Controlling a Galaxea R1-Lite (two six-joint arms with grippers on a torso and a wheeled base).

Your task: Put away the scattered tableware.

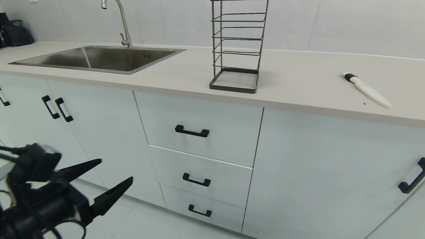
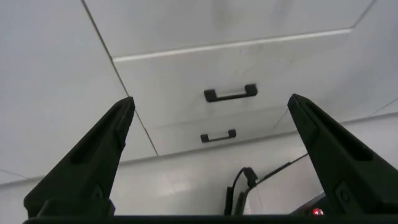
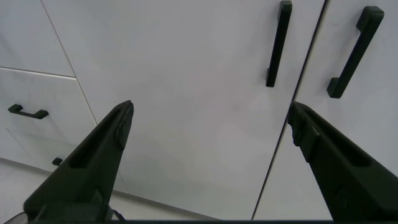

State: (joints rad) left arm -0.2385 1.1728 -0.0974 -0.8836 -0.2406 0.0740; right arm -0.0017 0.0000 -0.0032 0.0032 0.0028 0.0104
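A: Head view: knife (image 1: 365, 89) lies on the surface (image 1: 298, 76), far right, well apart from the wire rack (image 1: 236, 49) and the sink (image 1: 99, 58). The left hand (image 1: 116, 169) sits low before the cupboard doors (image 1: 99, 132), fingers spread wide, empty
B: Left wrist view?
A: Same hand, wide open, nothing in it, facing the drawers (image 2: 249, 68)
B: Right wrist view?
A: The right hand (image 3: 211, 106) is wide open too, empty, facing cupboard doors
B: So nothing gripped. Approach step, I'd say
A: Agreed. Next move probably needs an arm lifted to surface height; the knife is on the right arm's side
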